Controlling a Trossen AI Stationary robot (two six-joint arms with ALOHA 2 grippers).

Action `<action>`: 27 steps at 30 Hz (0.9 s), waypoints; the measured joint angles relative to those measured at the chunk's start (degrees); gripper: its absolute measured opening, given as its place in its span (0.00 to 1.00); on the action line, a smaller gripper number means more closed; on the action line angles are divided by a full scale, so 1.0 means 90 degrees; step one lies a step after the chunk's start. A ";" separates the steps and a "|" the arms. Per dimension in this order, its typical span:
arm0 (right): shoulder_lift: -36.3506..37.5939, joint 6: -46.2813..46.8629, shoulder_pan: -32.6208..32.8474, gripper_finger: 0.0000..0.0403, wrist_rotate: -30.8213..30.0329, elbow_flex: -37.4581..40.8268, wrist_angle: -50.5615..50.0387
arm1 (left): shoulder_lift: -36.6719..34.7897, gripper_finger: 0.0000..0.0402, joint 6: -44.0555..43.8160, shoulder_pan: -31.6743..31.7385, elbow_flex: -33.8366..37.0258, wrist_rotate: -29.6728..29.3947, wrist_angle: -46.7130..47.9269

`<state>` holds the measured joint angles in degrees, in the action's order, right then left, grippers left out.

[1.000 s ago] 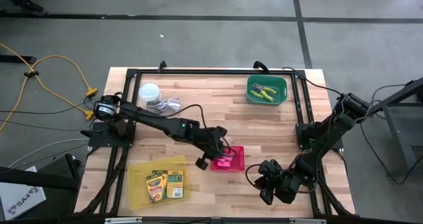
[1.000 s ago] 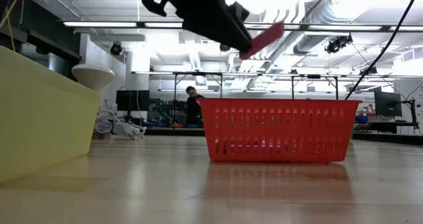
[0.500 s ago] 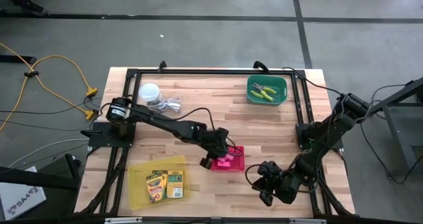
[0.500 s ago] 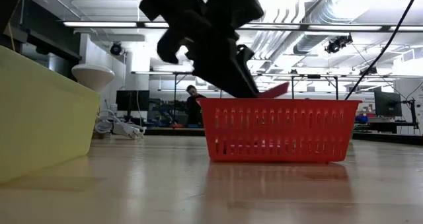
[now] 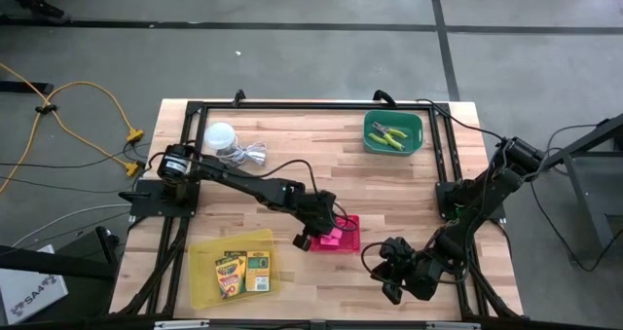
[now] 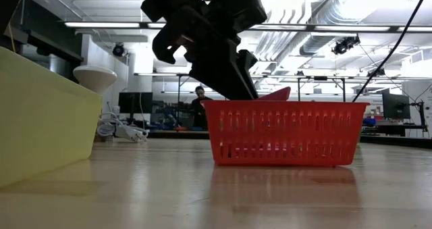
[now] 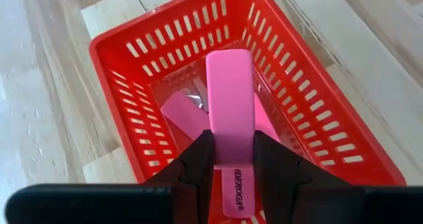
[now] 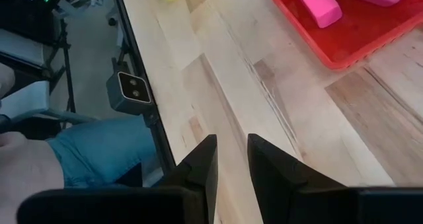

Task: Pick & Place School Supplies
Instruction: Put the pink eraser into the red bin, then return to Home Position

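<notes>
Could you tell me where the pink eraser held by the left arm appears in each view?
High view: pink eraser under the left tool, over the red basket.
Low view: its tip above the basket rim.
Left wrist view: centre, between the fingers.
Right wrist view: not identifiable.
Shared landmark: the basket.

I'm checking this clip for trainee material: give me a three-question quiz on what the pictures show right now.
1. True or false: the left gripper holds a pink eraser over the red basket.
2. Which tray holds the crayon boxes? A green, B yellow, C pink.
3. What lies in the green tray?

Key: 1 true. 2 B, the yellow tray. 3 The green-handled tools.
</notes>
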<state>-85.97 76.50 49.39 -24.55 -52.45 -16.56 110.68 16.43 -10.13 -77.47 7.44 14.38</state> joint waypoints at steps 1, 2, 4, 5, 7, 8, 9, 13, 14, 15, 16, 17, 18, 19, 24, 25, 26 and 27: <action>0.0000 -0.0006 0.0000 0.18 -0.0001 0.0000 -0.0001 | 0.0000 0.21 0.0000 0.0000 0.0000 0.0000 -0.0002; 0.0000 -0.0006 0.0002 0.18 0.0002 0.0000 -0.0002 | 0.0000 0.21 0.0000 0.0000 0.0000 0.0000 0.0004; 0.0000 -0.0007 0.0000 0.18 -0.0001 0.0000 0.0015 | 0.0000 0.21 0.0000 0.0000 0.0000 0.0000 0.0011; 0.0000 -0.0008 0.0000 0.18 -0.0001 0.0000 0.0012 | 0.0000 0.21 0.0000 0.0000 0.0000 0.0000 0.0013; 0.0000 -0.0008 0.0000 0.18 0.0001 0.0000 0.0013 | 0.0000 0.21 0.0000 0.0000 0.0000 0.0000 0.0018; 0.0000 -0.0007 0.0000 0.18 -0.0001 0.0000 0.0012 | 0.0000 0.22 0.0000 0.0000 0.0000 0.0000 0.0017; 0.0000 -0.0008 0.0000 0.18 0.0000 0.0000 0.0015 | 0.0000 0.22 0.0002 0.0000 0.0000 0.0000 0.0015; 0.0000 -0.0006 0.0000 0.18 -0.0001 0.0000 0.0015 | -0.0003 0.29 0.0022 0.0000 0.0000 -0.0007 0.0016; 0.0000 -0.0008 0.0000 0.18 -0.0001 0.0000 0.0015 | -0.0003 0.31 0.0024 0.0000 0.0000 -0.0007 0.0013; 0.0000 -0.0008 0.0000 0.18 0.0001 0.0000 0.0012 | -0.0003 0.33 0.0024 0.0000 0.0000 -0.0007 0.0013; 0.0000 -0.0007 0.0000 0.18 0.0000 0.0000 0.0014 | -0.0005 0.34 0.0024 0.0000 0.0000 -0.0007 0.0013; 0.0000 -0.0007 0.0000 0.18 -0.0001 -0.0001 0.0015 | -0.0005 0.35 0.0026 0.0000 0.0000 -0.0010 0.0015; 0.0000 -0.0006 0.0000 0.18 0.0001 0.0000 0.0015 | -0.0005 0.36 0.0025 0.0000 0.0000 -0.0010 0.0013; 0.0000 -0.0006 0.0000 0.18 -0.0001 0.0000 0.0015 | -0.0005 0.37 0.0027 0.0000 0.0000 -0.0010 0.0011; 0.0000 -0.0006 0.0001 0.18 -0.0001 0.0000 0.0015 | -0.0005 0.37 0.0023 0.0000 0.0000 -0.0017 -0.0004; 0.0000 -0.0006 0.0000 0.18 0.0000 0.0000 0.0015 | -0.0005 0.37 0.0021 0.0000 0.0000 -0.0017 -0.0017; 0.0000 -0.0008 0.0000 0.18 -0.0001 0.0000 0.0015 | -0.0005 0.37 0.0022 0.0000 0.0000 -0.0017 -0.0034; 0.0000 -0.0007 0.0001 0.18 0.0002 -0.0001 0.0015 | -0.0005 0.37 0.0019 0.0000 0.0000 -0.0017 -0.0055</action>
<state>-85.97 76.44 49.39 -24.53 -52.45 -16.43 110.63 16.60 -10.13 -77.47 7.29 13.89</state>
